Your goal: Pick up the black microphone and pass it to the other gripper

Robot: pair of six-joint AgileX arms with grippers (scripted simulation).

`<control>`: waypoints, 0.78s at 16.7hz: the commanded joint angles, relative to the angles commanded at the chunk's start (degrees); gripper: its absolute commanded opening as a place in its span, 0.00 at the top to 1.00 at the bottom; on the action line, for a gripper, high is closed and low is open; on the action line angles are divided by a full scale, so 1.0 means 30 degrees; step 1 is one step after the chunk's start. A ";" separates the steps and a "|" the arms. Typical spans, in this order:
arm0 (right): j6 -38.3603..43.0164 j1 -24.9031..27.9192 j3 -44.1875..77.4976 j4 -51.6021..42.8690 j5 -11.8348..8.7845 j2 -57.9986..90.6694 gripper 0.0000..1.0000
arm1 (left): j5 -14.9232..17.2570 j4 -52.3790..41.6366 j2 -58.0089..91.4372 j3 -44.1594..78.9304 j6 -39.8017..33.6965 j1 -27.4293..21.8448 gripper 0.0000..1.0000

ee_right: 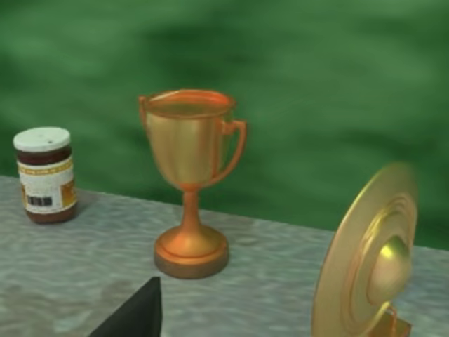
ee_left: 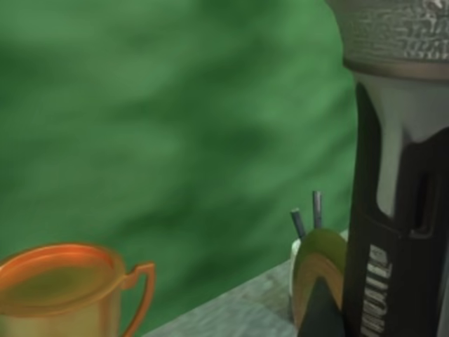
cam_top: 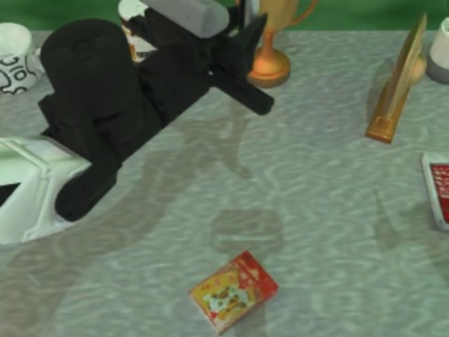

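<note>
High over the table's back left, my left gripper point(cam_top: 242, 60) is shut on the black microphone point(cam_top: 189, 17). The silver-grey mesh head points up toward the top camera, and the handle is lost among the black fingers. The left wrist view shows the microphone point(ee_left: 396, 210) upright and very close, black body below the mesh head, with one dark fingertip point(ee_left: 321, 312) beside it. My right gripper is outside the top view. Only one black fingertip point(ee_right: 140, 312) of it shows in the right wrist view, far to one side, with nothing held.
A golden trophy point(cam_top: 273, 42) stands at the back, just beyond the left gripper. A gold disc plaque point(cam_top: 396, 81) stands back right. A jar point(ee_right: 45, 175), a patterned mug point(cam_top: 14, 56), a red card box point(cam_top: 233, 290) and a red-white item point(cam_top: 438, 189) stand around.
</note>
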 joint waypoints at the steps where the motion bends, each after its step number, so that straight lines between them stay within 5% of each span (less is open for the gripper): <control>1: -0.0005 0.0525 0.1029 0.0486 -0.0592 0.1536 0.00 | 0.0000 0.0000 0.0000 0.0000 0.0000 0.0000 1.00; 8: -0.0143 0.4025 0.8095 0.3938 -0.4539 1.1924 0.00 | 0.0000 0.0000 0.0000 0.0000 0.0000 0.0000 1.00; 13: -0.0242 0.5513 1.0688 0.4997 -0.6220 1.5985 0.00 | 0.0000 0.0000 0.0000 0.0000 0.0000 0.0000 1.00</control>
